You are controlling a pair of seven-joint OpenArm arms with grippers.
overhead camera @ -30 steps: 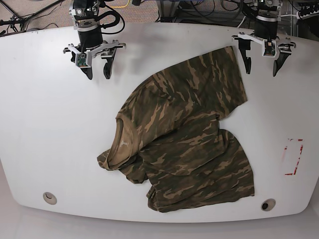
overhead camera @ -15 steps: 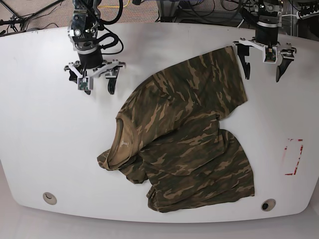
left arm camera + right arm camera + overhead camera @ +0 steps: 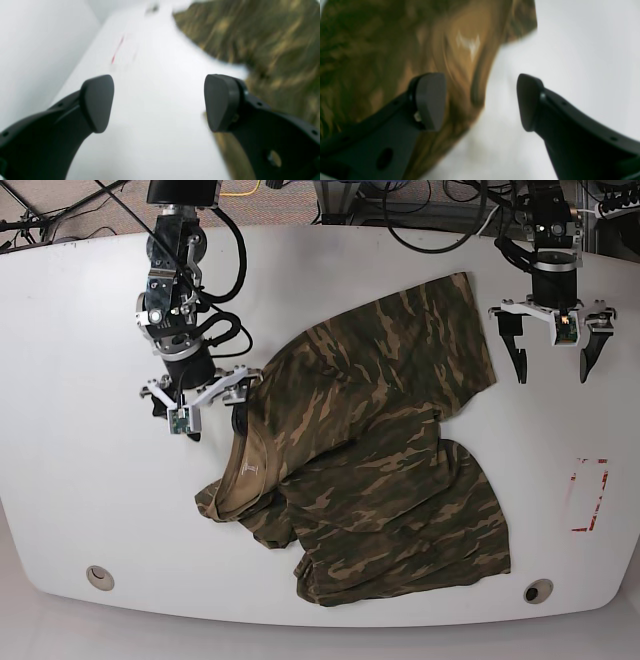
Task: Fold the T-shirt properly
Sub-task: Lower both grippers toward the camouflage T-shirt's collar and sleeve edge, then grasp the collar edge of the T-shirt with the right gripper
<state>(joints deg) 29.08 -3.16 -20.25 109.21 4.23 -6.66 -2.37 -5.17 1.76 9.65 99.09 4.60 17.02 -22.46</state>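
My two arms over a crumpled T-shirt [image 3: 370, 470] on the white tabletop [image 3: 70, 430].
Both jaws are spread, holding nothing: right gripper [image 3: 212, 410] by the collar, left gripper [image 3: 551, 364] beside the cloth's edge.

The T-shirt [image 3: 375, 470] wears a camouflage pattern of dark green, brown and tan blotches, the tan running in long streaks across the darker ground. Inside its collar [image 3: 247, 465] the lining is plain tan, and a small pale label mark [image 3: 251, 468] shows on it; in the right wrist view that lining [image 3: 467, 42] reads as a warm brownish tan with a whitish mark. The table [image 3: 80, 450] is white throughout. Near its edge sits a red rectangular outline [image 3: 590, 495]. The left gripper [image 3: 551, 352] and the right gripper [image 3: 205, 413] have black fingers with light grey brackets above them. In the left wrist view the finger pads [image 3: 96, 102] are matte black.
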